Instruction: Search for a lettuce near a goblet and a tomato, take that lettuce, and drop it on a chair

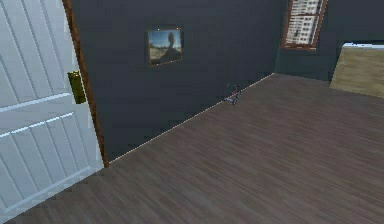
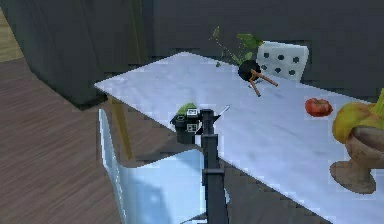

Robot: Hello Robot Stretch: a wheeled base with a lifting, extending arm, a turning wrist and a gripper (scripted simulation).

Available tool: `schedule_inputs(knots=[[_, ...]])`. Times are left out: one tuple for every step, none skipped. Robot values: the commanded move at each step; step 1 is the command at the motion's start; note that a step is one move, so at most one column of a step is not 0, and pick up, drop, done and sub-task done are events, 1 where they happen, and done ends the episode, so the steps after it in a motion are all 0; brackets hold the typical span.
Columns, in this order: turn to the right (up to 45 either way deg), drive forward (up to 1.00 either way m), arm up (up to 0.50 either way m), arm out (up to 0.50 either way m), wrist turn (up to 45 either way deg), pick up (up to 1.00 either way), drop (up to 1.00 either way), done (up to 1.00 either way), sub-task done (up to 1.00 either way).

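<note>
In the arm side view, a white bench (image 2: 170, 85) ran slantwise across the room over a dark wood floor (image 2: 50, 150). The arm (image 2: 213, 185) rose from the bottom edge, and its pincer (image 2: 183, 128) stood over the bench's near edge. A small green lump, by colour and shape the lettuce (image 2: 186, 108), lay on the bench right at the pincer's far end. Whether the pincer touched it could not be told, nor whether it held anything or how its fingers were set.

Farther along the bench toward the view's right lay a red tomato (image 2: 318, 106), well apart from the lettuce. At the right edge stood a tan stemmed cup (image 2: 352, 172) with a yellow lumpy thing behind it. A dark pot (image 2: 247, 69) with green leaves lay tipped near the far edge. A white chair (image 2: 150, 190) stood at the near side, just left of the arm, and a second chair (image 2: 283, 58) stood beyond the bench.

In the forward view, a white door (image 1: 35, 100) stood at the left, a framed picture (image 1: 165, 46) hung on the dark wall, and a window (image 1: 303, 22) was at the upper right.
</note>
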Motion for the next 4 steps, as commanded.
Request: schedule_inputs(knots=[[0.0, 0.0, 0.1, 0.0, 0.0, 0.0, 0.0, 0.0, 0.0], [0.0, 0.0, 0.14, 0.0, 0.0, 0.0, 0.0, 0.0, 0.0], [0.0, 0.0, 0.0, 0.0, -45.0, 0.0, 0.0, 0.0, 0.0], [0.0, 0.0, 0.0, 0.0, -45.0, 0.0, 0.0, 0.0, 0.0]])
